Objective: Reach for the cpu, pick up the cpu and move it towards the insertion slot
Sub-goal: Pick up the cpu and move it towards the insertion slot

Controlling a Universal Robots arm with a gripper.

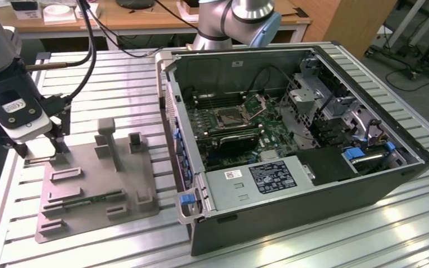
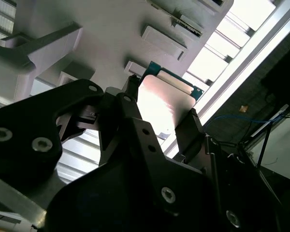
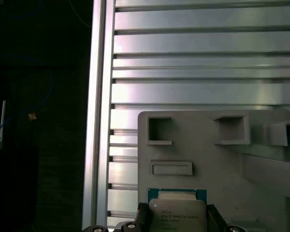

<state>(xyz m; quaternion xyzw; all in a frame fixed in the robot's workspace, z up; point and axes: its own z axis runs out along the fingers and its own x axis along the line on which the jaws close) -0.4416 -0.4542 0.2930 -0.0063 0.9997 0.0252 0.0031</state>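
Clamps the thin, square, silvery-grey metal cpu (image 2: 164,101) between the gripper's (image 2: 160,96) 2 black fingers (image 2: 191,126), at the flat grey plastic tray's (image 3: 261,193) edge. Shows the square, silver-framed insertion slot (image 1: 233,116) well apart from that tray.

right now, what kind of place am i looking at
Probably a robotics lab bench for computer assembly: an open black desktop computer case sits on a ribbed aluminium table beside a grey plastic parts tray, with a silver-and-blue robot arm behind.

The cpu (image 3: 178,215), cut by the first wrist view's edge, sides behind the fingers (image 3: 215,218)
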